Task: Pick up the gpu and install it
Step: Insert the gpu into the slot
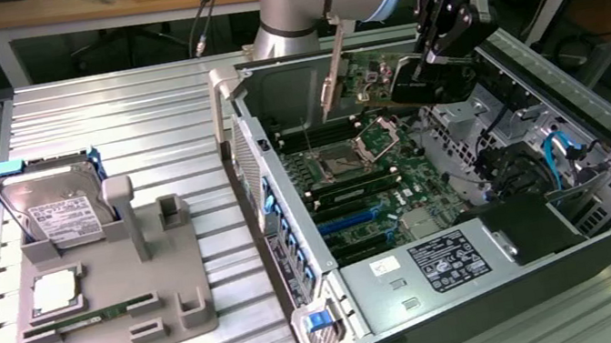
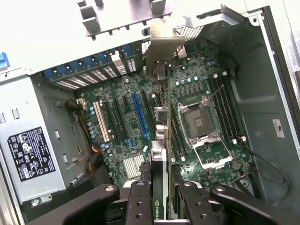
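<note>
The gpu (image 1: 371, 78) hangs on edge above the open computer case (image 1: 594, 135), its green board facing the exterior view and its silver end bracket (image 1: 330, 75) pointing down at the case's rear wall. My gripper (image 1: 422, 72) holds the card's other end. In the wrist view the gpu (image 2: 162, 136) appears edge-on between my two black fingers (image 2: 140, 199), over the motherboard (image 2: 131, 154), beside the long blue slot (image 2: 139, 117). The gripper (image 2: 162, 204) clamps the card's sides, and the bracket (image 2: 164, 40) is at the far end.
A CPU socket (image 2: 201, 124) and memory slots (image 2: 225, 108) lie beside the card's line. The power supply (image 1: 449, 261) fills the case's near corner. At the exterior view's left, a grey fixture (image 1: 120, 321) holds a hard drive (image 1: 56, 206), a CPU chip (image 1: 55, 292) and a memory stick (image 1: 95, 315).
</note>
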